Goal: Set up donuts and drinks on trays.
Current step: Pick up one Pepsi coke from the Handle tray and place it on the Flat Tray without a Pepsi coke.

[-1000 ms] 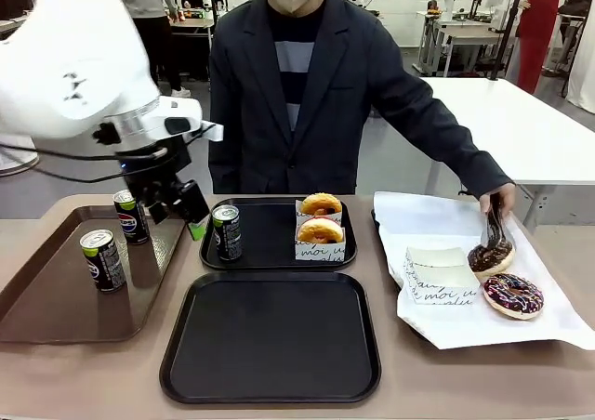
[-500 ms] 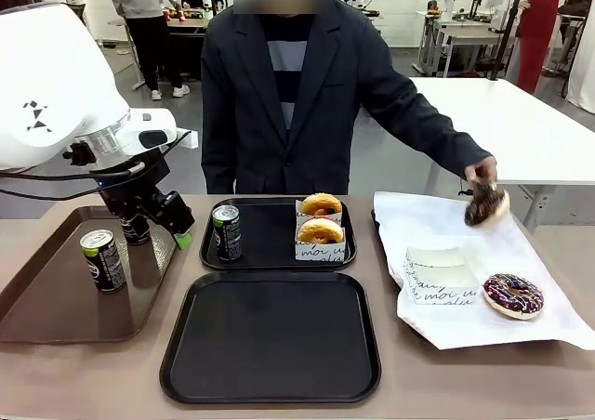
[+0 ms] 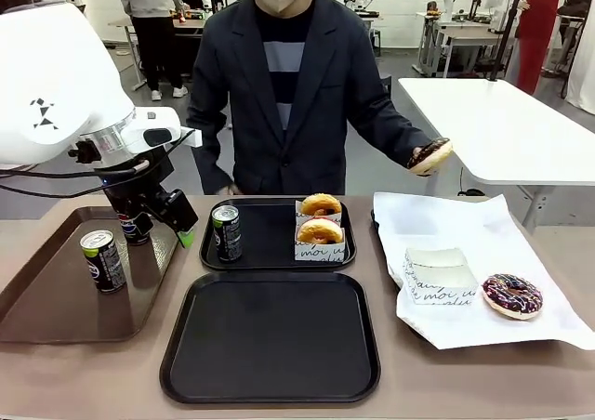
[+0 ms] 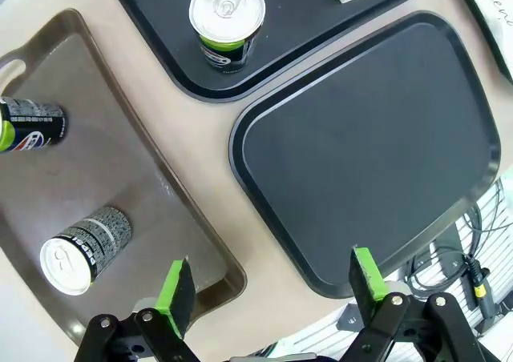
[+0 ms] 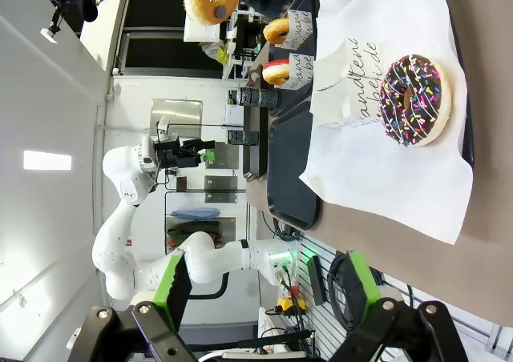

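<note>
Cans [image 3: 102,259] dot brown tray [image 3: 56,299] under gaping left pincer [image 4: 264,278] — black tray [image 3: 270,341] alongside.

A bright, busy lab room seen beyond a tan surface

The tan surface [image 3: 437,383] spans the near side. Behind it on the right stands a plain white table [image 3: 502,132] on pale legs, over a smooth grey floor [image 3: 381,178]. Farther back, a grey workbench [image 3: 456,34] loaded with equipment stands against a white rear wall [image 3: 409,2]. At the far left another bench [image 3: 191,16] carries small items, and a person in a grey top [image 3: 147,11] stands beside it. The lighting is even and cool, with no strong shadows. In the right wrist view, which is turned sideways, a pale ceiling [image 5: 48,98] carries a bright rectangular patch of light [image 5: 46,160].
</note>
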### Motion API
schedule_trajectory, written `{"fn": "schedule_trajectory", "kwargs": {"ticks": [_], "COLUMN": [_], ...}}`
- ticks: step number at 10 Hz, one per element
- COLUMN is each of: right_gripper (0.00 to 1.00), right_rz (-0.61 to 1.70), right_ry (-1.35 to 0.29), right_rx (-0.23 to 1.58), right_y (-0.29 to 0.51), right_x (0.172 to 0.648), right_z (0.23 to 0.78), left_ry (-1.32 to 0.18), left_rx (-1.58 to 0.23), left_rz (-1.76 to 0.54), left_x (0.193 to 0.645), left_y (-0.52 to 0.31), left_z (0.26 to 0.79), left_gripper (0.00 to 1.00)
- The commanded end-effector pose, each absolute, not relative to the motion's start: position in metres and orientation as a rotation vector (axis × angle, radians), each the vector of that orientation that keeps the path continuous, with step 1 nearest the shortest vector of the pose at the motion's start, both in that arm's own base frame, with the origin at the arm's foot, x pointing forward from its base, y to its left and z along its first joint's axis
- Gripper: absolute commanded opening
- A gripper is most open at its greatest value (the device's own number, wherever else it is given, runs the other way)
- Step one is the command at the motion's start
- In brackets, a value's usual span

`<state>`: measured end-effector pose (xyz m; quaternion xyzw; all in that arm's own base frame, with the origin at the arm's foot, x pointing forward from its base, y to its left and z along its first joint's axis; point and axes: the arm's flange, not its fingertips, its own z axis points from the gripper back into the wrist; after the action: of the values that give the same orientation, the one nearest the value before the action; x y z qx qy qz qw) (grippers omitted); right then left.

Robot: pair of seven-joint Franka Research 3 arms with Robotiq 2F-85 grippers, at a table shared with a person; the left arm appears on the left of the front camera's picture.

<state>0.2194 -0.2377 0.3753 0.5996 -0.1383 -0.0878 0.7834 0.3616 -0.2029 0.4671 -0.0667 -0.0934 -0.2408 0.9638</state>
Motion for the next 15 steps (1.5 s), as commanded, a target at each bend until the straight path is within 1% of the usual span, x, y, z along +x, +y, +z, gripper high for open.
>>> {"fn": "schedule_trajectory", "kwargs": {"ticks": [1, 2, 3, 4, 5, 6, 8, 11, 12, 15], "right_gripper": [1.0, 1.0, 1.0, 1.0, 1.0, 1.0, 1.0, 1.0, 1.0, 1.0], "right_rz": [-0.174, -0.174, -0.174, -0.174, -0.174, -0.174, -0.174, -0.174, -0.174, -0.174], "right_ry": [-0.294, -0.294, -0.294, -0.294, -0.294, -0.294, -0.294, -0.294, -0.294, -0.294], "right_rx": [1.294, 1.294, 1.294, 1.294, 1.294, 1.294, 1.294, 1.294, 1.294, 1.294], "right_y": [-0.238, -0.238, -0.238, -0.238, -0.238, -0.238, -0.238, -0.238, -0.238, -0.238], "right_x": [0.216, 0.216, 0.216, 0.216, 0.216, 0.216, 0.216, 0.216, 0.216, 0.216], "right_z": [0.376, 0.376, 0.376, 0.376, 0.376, 0.376, 0.376, 0.376, 0.376, 0.376], "left_ry": [-0.129, -0.119, -0.098, -0.065, -0.06, -0.069, -0.087, -0.114, -0.103, -0.103], "left_rx": [-0.322, -0.37, -0.338, -0.265, -0.194, -0.123, -0.066, -0.078, -0.082, -0.082], "left_rz": [-0.409, -0.352, -0.354, -0.35, -0.316, -0.276, -0.223, -0.192, -0.222, -0.222], "left_x": [0.372, 0.366, 0.36, 0.363, 0.349, 0.348, 0.34, 0.34, 0.344, 0.344], "left_y": [-0.161, -0.128, -0.108, -0.095, -0.084, -0.069, -0.045, -0.05, -0.038, -0.038], "left_z": [0.478, 0.469, 0.463, 0.468, 0.465, 0.473, 0.486, 0.489, 0.492, 0.492], "left_gripper": [1.0, 1.0, 1.0, 1.0, 1.0, 1.0, 1.0, 1.0, 1.0, 1.0]}}
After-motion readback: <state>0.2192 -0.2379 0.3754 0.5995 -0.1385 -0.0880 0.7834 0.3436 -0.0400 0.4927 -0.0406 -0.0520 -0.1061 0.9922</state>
